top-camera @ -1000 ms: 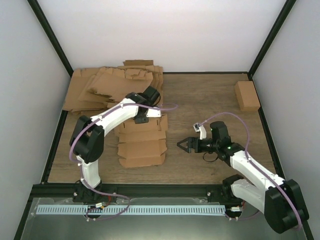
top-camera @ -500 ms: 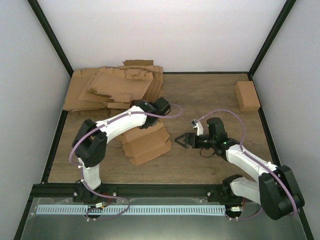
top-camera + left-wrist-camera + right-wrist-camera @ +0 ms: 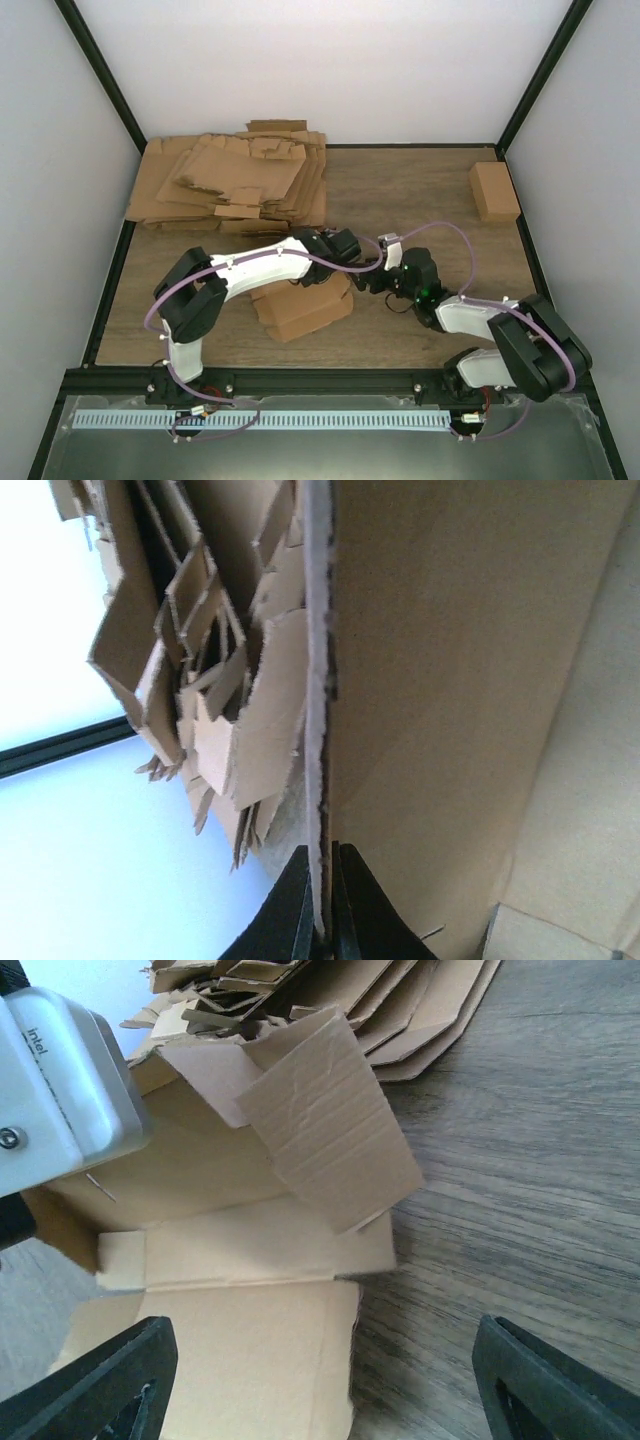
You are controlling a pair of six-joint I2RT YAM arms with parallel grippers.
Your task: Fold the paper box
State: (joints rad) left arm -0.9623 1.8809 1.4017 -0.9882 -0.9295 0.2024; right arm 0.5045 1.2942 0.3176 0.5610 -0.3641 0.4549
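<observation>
Plain brown die-cut cardboard paper box (image 3: 300, 312): lies creased at the middle of the brown wooden table (image 3: 430, 200), one edge pinched by your left end effector (image 3: 322, 935); bring your spread right end effector (image 3: 320, 1380) squarely onto its raised flap (image 3: 330, 1150) and fold along the crease.

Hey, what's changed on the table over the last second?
The left gripper, still shut on the edge of the box, dragged it right and slightly nearer, turning it askew. The right gripper, open, swung left up to the box. The cardboard heap and the small carton at far right stayed put.
</observation>
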